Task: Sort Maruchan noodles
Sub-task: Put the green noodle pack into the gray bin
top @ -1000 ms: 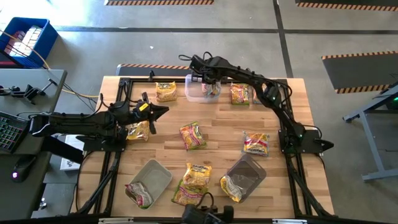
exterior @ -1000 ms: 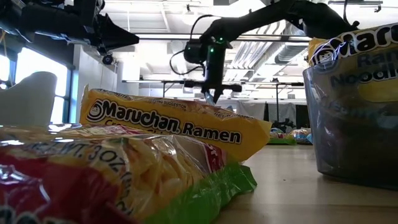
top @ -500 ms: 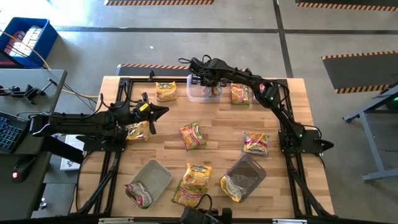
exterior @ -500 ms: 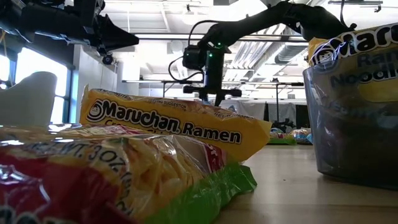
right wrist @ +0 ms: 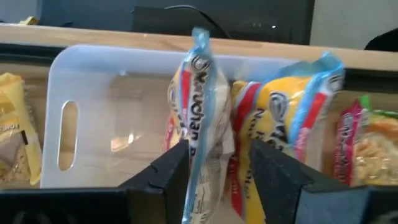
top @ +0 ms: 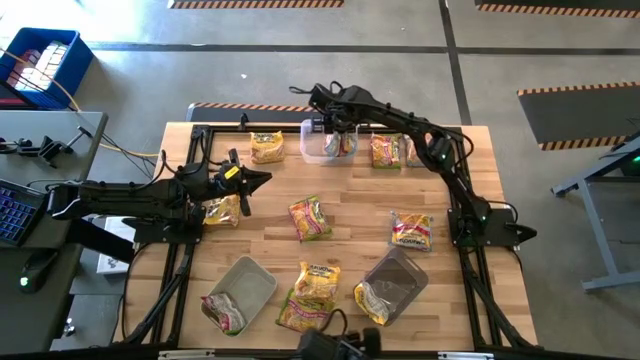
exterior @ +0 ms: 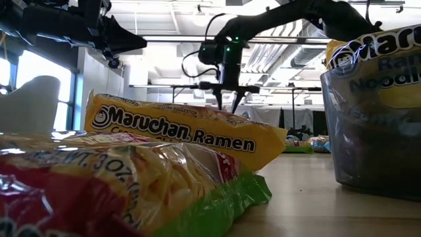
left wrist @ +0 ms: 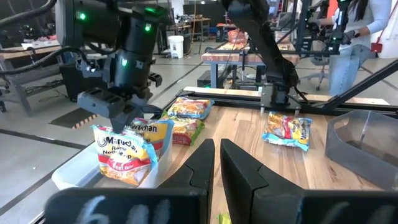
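Observation:
A clear tub (top: pixel 312 152) stands at the table's far edge. Two Maruchan packets stand on edge in it, one (right wrist: pixel 199 93) between the fingertips of my right gripper (right wrist: pixel 217 155) and one (right wrist: pixel 292 106) beside it. My right gripper (top: pixel 338 128) hangs open over the tub, pointing steeply down. My left gripper (top: pixel 265 178) is shut and level over the table's left side, above a yellow packet (top: pixel 222 210). More packets lie flat on the wood: (top: pixel 267 147), (top: pixel 385 151), (top: pixel 310 217), (top: pixel 412 230), (top: pixel 317 282). My right gripper has a finger on each side of the upright packet's upper part (right wrist: pixel 198 134), coming from above. I cannot tell whether either finger touches it. The packet stands on its lower edge in the tub (left wrist: pixel 74 174).
A grey tub (top: pixel 245 285) with a packet (top: pixel 225 312) and a dark tub (top: pixel 400 275) with a packet (top: pixel 372 300) stand near the front edge. Black frame rails run along both table sides. A person stands beyond the table in the left wrist view.
My right gripper has opened above the far tub, its fingertips going from shut to clearly apart, and it has rolled a little. The packet below it stands in the tub.

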